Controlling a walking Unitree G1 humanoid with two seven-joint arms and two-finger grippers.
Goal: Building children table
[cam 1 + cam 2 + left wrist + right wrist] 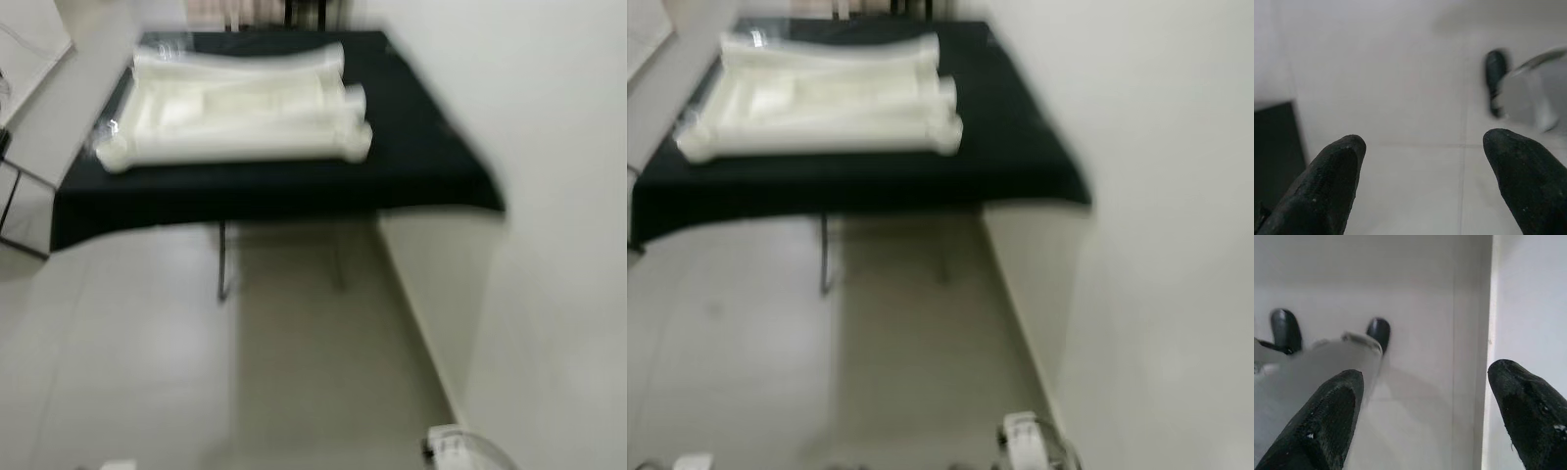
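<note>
Head views, both blurred: a black-draped table [421,166] stands ahead against the white wall [558,245]. The white children's table parts [240,113] lie across its top on the left side, well apart from the robot, with tiled floor [196,372] between.

Left wrist view: the left gripper [1422,147] hangs over the floor, fingers spread wide, holding nothing.

Right wrist view: the right gripper [1425,382] likewise gapes empty beside the wall.

I judge this the approach step; next calls for closing in and reaching for the bundle
</note>
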